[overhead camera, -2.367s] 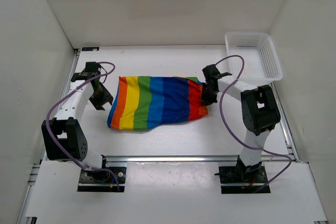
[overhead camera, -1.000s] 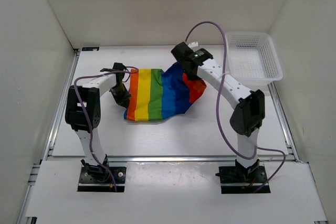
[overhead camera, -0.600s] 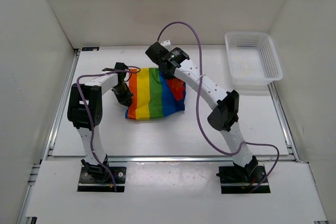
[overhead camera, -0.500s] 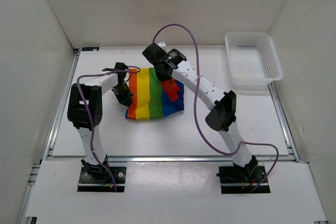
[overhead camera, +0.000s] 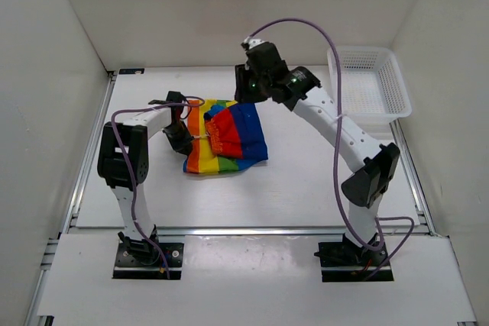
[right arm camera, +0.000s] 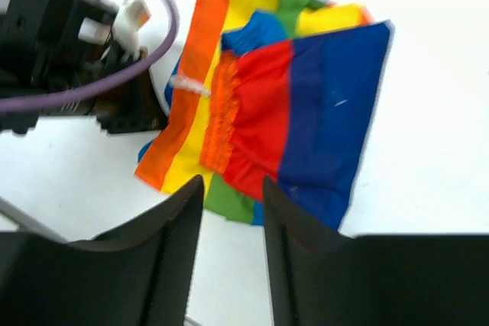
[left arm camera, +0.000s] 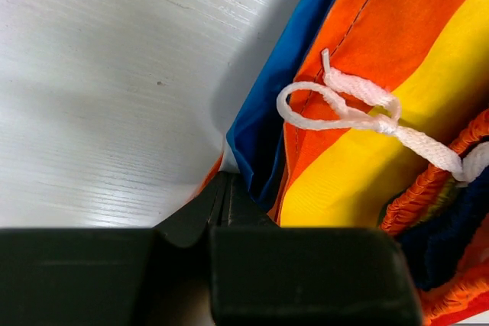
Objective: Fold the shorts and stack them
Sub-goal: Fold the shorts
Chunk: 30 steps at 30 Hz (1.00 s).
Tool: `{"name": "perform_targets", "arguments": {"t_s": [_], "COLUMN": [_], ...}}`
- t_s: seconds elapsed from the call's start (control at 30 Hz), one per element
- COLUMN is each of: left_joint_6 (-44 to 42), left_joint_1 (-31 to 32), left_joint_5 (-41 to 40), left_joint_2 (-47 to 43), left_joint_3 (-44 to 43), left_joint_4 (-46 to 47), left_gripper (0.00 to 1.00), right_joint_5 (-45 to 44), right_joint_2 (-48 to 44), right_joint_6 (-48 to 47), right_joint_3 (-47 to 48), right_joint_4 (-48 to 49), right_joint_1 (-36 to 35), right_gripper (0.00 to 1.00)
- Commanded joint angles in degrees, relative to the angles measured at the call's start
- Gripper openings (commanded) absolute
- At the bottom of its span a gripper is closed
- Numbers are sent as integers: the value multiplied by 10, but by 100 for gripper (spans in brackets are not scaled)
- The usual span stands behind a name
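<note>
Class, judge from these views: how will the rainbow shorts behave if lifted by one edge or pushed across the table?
Probably floppy: the shorts lie folded over themselves with rumpled edges, so a lifted edge should drape. Likely light, being thin cloth pinched by the left gripper. Pushed, they would likely bunch, not slide.

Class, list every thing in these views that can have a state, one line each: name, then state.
shorts: folded over itself, lying flat.
left gripper: shut on the shorts' edge.
right gripper: open, empty, above the shorts.
drawstring: knotted, loop lying on the orange stripe.
basket: upright, nothing visible inside.
</note>
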State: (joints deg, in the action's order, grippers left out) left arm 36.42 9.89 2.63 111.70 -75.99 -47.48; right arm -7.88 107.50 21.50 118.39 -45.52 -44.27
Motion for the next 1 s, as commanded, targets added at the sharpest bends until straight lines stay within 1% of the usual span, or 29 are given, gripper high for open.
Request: {"name": "perform_targets", "arguments": {"t_s": [0.0, 0.03, 0.07, 0.1, 0.17, 0.23, 0.3, 0.37, 0.4, 0.43, 0.5, 0.57, 0.7, 0.8, 0.9, 0.97], "left_joint_6": [1, 1, 1, 1, 1, -13, -21, -26, -26, -33, -33, -33, -33, -33, -33, -33], "left_joint_1": [2, 2, 2, -3, -14, -35, -49, -67, -73, -85, -90, -108, -114, -114, -114, -102], "left_joint_5": [11, 19, 25, 30, 47, 61, 88, 112, 122, 133, 141, 141, 141, 146, 151, 151], "left_joint_2": [-33, -33, -39, -39, -57, -80, -97, -116, -116, -122, -122, -93, -19, 16, 32, 37], "left_joint_3": [8, 8, 8, 8, 8, 21, 28, 39, 39, 39, 39, 21, -27, -55, -71, -71], "left_joint_4": [16, 16, 16, 16, 16, 11, 11, 6, 6, 6, 6, 6, 6, 6, 11, 11], "left_gripper": [10, 10, 10, 10, 10, 10, 10, 10, 10, 10, 10, 10, 10, 10, 10, 10], "right_joint_5": [28, 36, 24, 10, -19, -19, -26, -46, -52, -57, -81, -105, -160, -171, -171, -166], "right_joint_2": [53, 67, 78, 97, 111, 124, 138, 145, 153, 158, 179, 204, 248, 279, 296, 313], "right_joint_6": [-5, -10, -10, -18, -23, -23, -23, -29, -29, -34, -40, -40, -40, -47, -47, -47], "right_joint_3": [6, 23, 23, 30, 30, 24, 12, 6, 6, 6, 15, 20, 61, 83, 91, 97], "right_joint_4": [-22, -30, -30, -38, -38, -38, -38, -33, -26, -26, -26, -26, -26, -26, -26, -26], "right_joint_1": [15, -1, -10, -28, -43, -56, -63, -70, -78, -78, -92, -98, -110, -110, -110, -110], "right_gripper": [52, 59, 59, 62, 66, 66, 68, 73, 73, 75, 79, 79, 82, 82, 82, 82]}}
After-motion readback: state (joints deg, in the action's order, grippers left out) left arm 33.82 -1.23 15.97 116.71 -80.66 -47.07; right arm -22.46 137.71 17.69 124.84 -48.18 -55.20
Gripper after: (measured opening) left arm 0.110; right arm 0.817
